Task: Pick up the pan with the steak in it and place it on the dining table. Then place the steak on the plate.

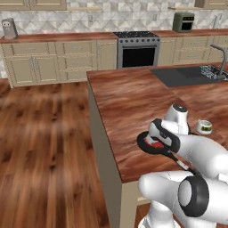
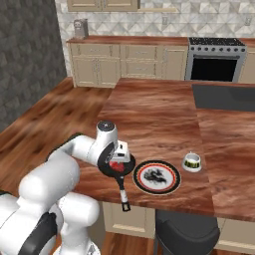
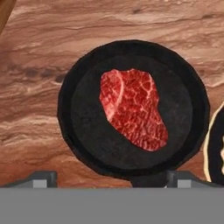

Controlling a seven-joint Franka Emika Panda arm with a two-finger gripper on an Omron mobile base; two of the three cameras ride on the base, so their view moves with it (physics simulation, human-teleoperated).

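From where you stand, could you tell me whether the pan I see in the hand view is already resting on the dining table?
Observer: Yes, the pan rests on the dining table near its front edge, and its handle juts out past that edge.
Operator: Thank you. What is the curved rim at the right of my picture?
Observer: That is the plate, lying flat on the table right beside the pan.
Operator: Is anything standing past it?
Observer: A small cup stands just beyond the plate.
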